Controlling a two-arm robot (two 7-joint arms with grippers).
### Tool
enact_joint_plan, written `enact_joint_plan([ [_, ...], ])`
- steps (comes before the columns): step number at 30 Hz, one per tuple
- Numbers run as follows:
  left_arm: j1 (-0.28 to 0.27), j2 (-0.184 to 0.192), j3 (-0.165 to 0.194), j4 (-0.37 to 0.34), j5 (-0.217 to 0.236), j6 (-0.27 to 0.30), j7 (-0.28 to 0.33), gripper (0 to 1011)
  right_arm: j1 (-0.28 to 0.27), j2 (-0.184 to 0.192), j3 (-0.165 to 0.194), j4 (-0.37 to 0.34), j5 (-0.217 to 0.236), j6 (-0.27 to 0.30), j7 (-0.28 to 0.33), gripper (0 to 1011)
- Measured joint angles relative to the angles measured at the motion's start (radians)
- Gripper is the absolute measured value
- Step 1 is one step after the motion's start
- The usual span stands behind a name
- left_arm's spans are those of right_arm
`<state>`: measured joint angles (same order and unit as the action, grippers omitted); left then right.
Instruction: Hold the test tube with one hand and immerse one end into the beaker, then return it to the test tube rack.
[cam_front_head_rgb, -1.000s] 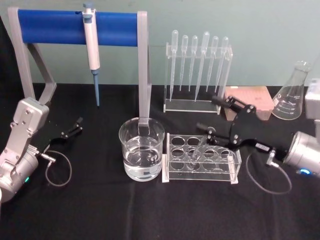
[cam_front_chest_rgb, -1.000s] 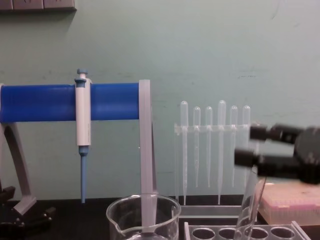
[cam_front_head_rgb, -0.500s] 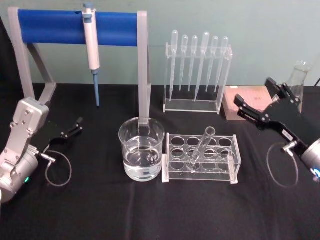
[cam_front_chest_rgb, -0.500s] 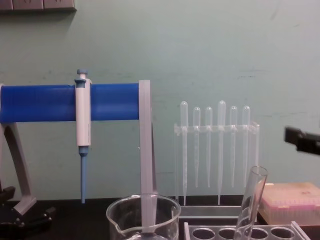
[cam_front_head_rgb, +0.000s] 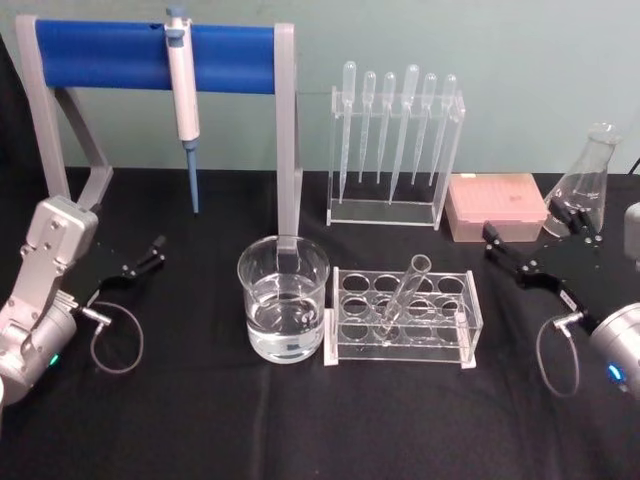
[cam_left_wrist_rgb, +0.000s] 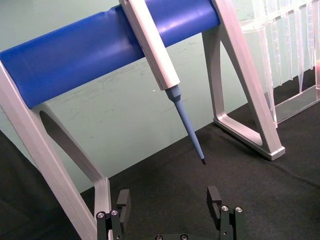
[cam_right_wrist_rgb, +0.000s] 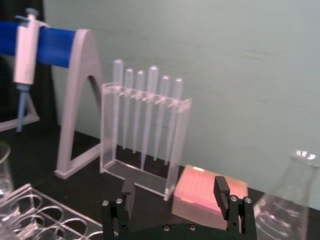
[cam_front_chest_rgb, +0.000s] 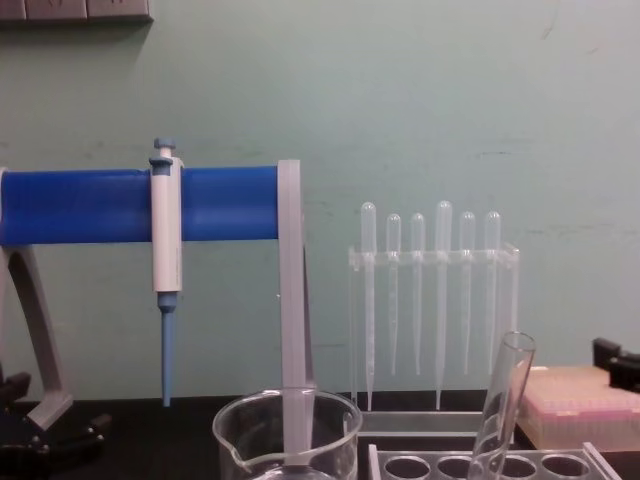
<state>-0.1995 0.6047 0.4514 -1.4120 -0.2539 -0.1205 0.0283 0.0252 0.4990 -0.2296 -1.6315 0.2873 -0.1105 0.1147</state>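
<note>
Now tube (cam_front_head_rgb: 402, 296) leans in rack (cam_front_head_rgb: 404, 321), centre frame, right of beaker (cam_front_head_rgb: 283, 300). Right gripper (cam_front_head_rgb: 538, 246) released, empty, right edge; left gripper (cam_front_head_rgb: 152, 252) open, parked left. Glass: light, slick, fragile; grasp below mouth.

No text, label or number can be read — none.

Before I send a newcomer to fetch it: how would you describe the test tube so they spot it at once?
Start at the water-filled beaker in the middle of the black table. Right beside it stands a clear rack with round holes. The test tube is the lone glass tube leaning in that rack, thicker than the bulb-topped pipettes hanging behind.
</note>
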Motion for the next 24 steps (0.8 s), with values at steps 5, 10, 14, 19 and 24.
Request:
enact_joint_plan([
  [5, 0.000, 0.000, 0.000, 0.000, 0.000, 0.000, 0.000, 1000, 0.000, -0.001, -0.001, 0.000, -0.001, -0.001, 0.001, 1002],
  [10, 0.000, 0.000, 0.000, 0.000, 0.000, 0.000, 0.000, 1000, -0.003, 0.000, 0.001, -0.005, -0.001, 0.003, -0.004, 1002],
  [14, 0.000, 0.000, 0.000, 0.000, 0.000, 0.000, 0.000, 1000, -0.004, 0.000, 0.002, -0.007, -0.002, 0.006, -0.008, 1002],
  [19, 0.000, 0.000, 0.000, 0.000, 0.000, 0.000, 0.000, 1000, -0.005, 0.000, 0.002, -0.008, -0.002, 0.008, -0.011, 1002],
  [24, 0.000, 0.000, 0.000, 0.000, 0.000, 0.000, 0.000, 1000, -0.006, 0.001, 0.003, -0.010, -0.002, 0.009, -0.013, 1002],
])
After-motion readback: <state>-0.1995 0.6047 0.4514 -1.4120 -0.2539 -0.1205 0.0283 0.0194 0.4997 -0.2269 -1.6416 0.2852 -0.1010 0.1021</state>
